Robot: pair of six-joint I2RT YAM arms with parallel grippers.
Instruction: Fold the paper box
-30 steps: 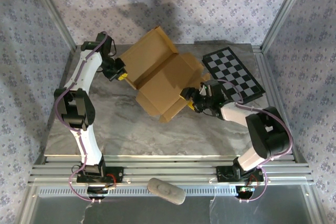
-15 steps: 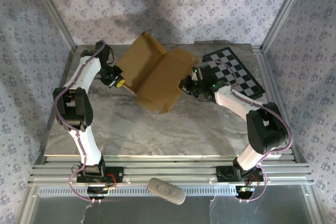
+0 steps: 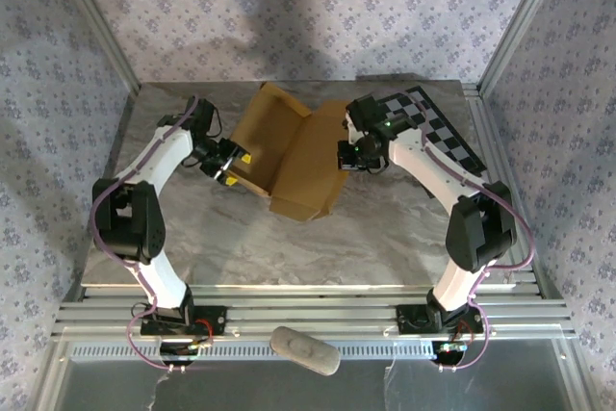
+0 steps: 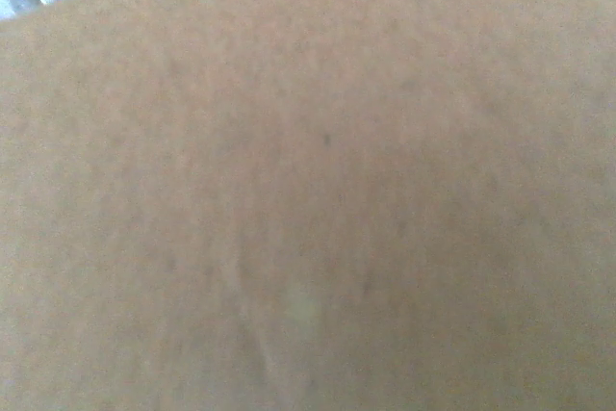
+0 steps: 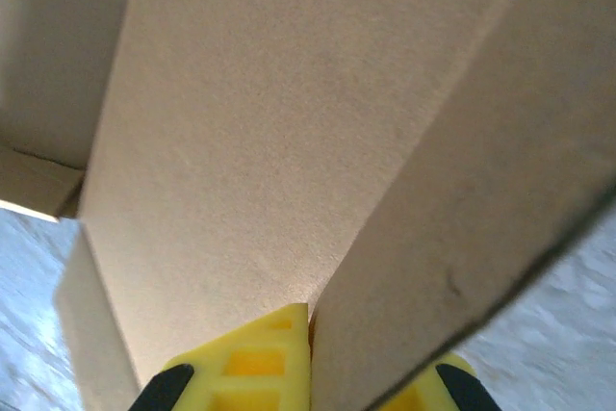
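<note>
Over the middle of the table [image 3: 192,238], the right claw [image 3: 346,153] pinches the box [image 3: 289,146]. The left claw [image 3: 236,163] is half open. Held one-sided, the box may twist.

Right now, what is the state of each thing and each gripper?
paper box: partly folded, panels raised, not closed.
right gripper: shut on a paper box panel.
left gripper: against the paper box's left side, half open.
checkerboard panel: lying flat at the far right.
</note>
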